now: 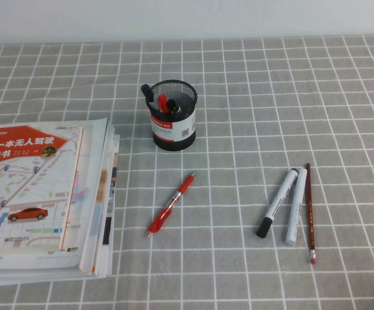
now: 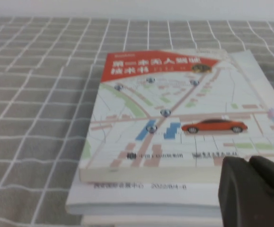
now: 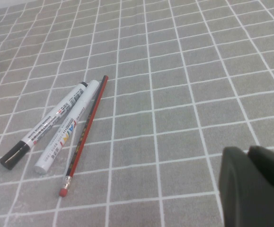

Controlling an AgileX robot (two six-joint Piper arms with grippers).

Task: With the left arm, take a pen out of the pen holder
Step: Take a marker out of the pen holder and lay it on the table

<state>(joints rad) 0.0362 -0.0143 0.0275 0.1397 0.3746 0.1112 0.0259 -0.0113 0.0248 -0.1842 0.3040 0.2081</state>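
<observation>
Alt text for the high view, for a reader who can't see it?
A black mesh pen holder holding pens stands mid-table on grey checked cloth, a red pen in front of it. A book stack lies left; two markers and a pencil right. Out of frame, the left gripper sits near the books, the right gripper near the markers.

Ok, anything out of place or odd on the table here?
Nothing damaged or spilled. A red pen lies loose in front of the pen holder; two markers and a pencil lie to its right. The book stack is fanned unevenly. Left gripper, shut, hovers by that stack; right gripper, shut, near the markers.
</observation>
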